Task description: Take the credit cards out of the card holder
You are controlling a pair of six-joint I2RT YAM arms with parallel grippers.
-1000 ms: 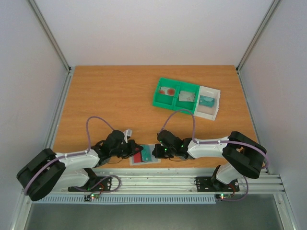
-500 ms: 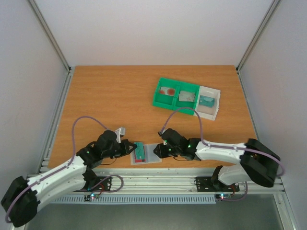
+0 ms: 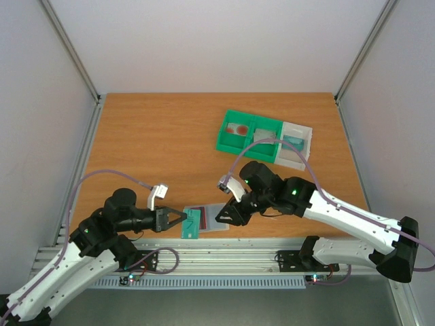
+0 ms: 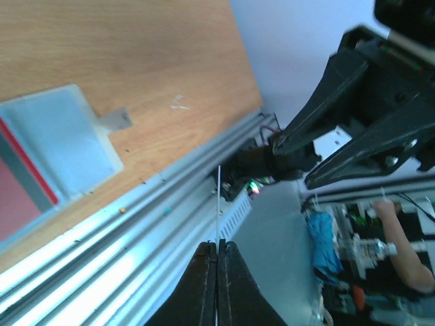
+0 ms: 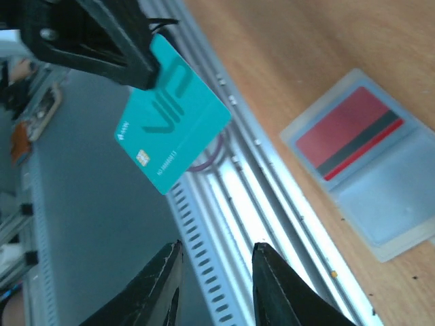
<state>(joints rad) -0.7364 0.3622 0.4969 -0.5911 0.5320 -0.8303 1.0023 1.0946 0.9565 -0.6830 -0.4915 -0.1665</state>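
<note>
We record the left pincer (image 3: pixel 179 217) clamped on the teal card (image 5: pixel 173 112), held in the air at the left end of the card holder (image 5: pixel 387 204). The right pincer (image 5: pixel 216 248) hangs above the holder's right end, jaws apart and gripping nothing. A red card (image 5: pixel 350 132) sits inside it, flat on the surface (image 3: pixel 156 136).

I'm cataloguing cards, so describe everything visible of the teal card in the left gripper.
The teal card is a thin plastic-looking rectangle with large VIP lettering, a chip mark and fine print. The shut left gripper pinches one corner, holding it in the air outside the card holder; nothing else touches it.
</note>
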